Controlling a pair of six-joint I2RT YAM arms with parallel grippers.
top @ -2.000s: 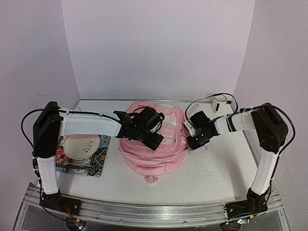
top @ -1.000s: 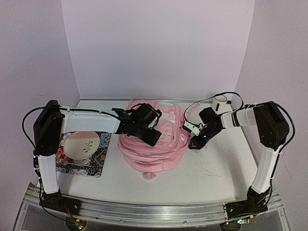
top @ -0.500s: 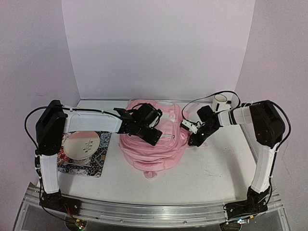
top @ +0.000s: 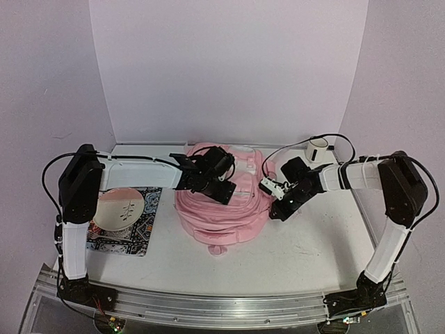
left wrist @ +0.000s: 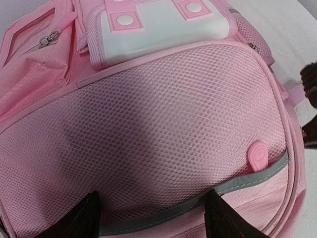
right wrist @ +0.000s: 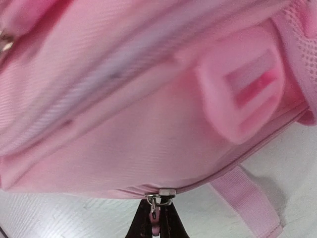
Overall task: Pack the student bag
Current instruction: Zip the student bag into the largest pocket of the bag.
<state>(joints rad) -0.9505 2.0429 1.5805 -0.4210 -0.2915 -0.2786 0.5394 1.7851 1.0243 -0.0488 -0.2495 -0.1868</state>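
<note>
Pink student bag (top: 222, 214), mesh front; left pincer (left wrist: 152, 198) spread wide; right pincer (right wrist: 158, 221) pinching zipper pull (right wrist: 154, 202).

Two white-shelled arms (top: 139, 174), black joints (top: 80, 184), thin black looping cables (top: 332, 135).

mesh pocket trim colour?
Grey strip along the pink mesh pocket; clearest in the left wrist view.

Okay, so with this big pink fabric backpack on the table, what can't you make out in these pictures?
Inside the soft pink fabric backpack: every view shows only its outside.
Right gripper, right wrist view: fingers mostly cut off by the bottom edge, shut on the small metal zip pull.
Left gripper, left wrist view: fingers cut off by the bottom edge.
Small white mug, top view: too small to see any contents.
</note>
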